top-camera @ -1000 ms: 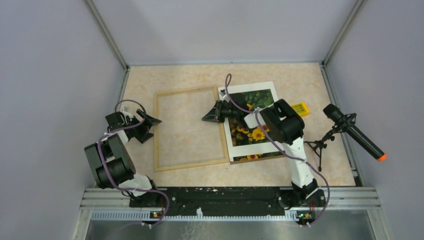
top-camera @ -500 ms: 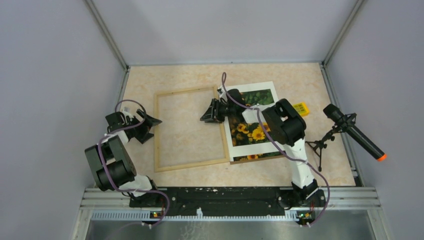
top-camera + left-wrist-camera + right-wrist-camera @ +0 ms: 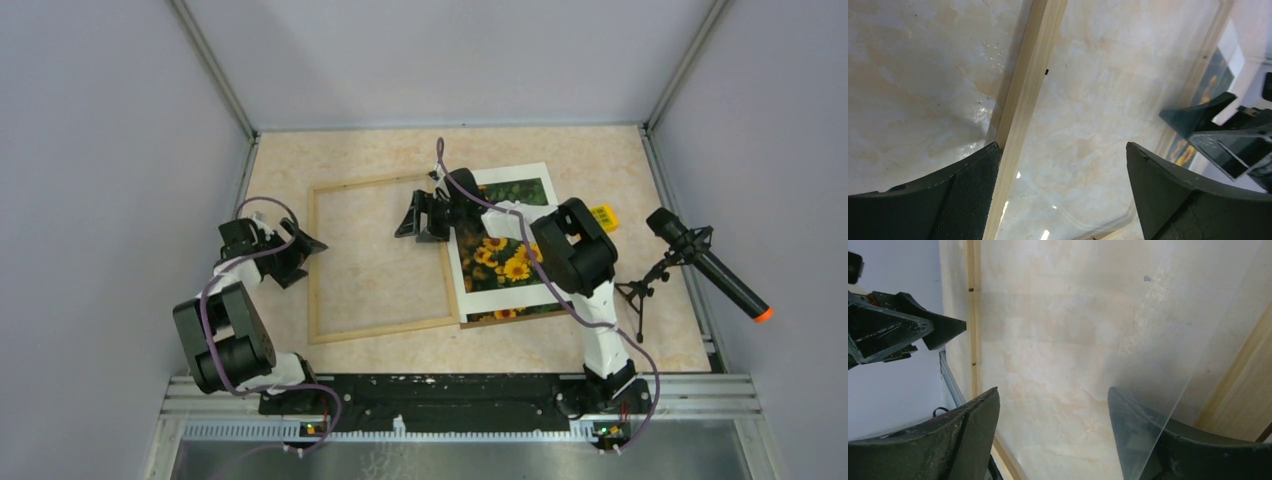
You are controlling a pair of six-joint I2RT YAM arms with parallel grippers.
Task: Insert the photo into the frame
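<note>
Sunflower photo (image 3: pixel 510 268) lies just right of the pale wooden frame (image 3: pixel 380 328).
Left tool (image 3: pixel 1060 150) and right tool (image 3: pixel 1053 392) gape, clearest in the wrist views.

Photo (image 3: pixel 503 263) lies right of frame (image 3: pixel 313 265), perhaps overlapping.

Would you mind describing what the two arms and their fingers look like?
Both the left arm and the right arm have chunky black joint housings on white links, with a purple cable looping loosely along each. The left gripper and right gripper carry black, wedge-shaped fingers with finely textured inner faces.
</note>
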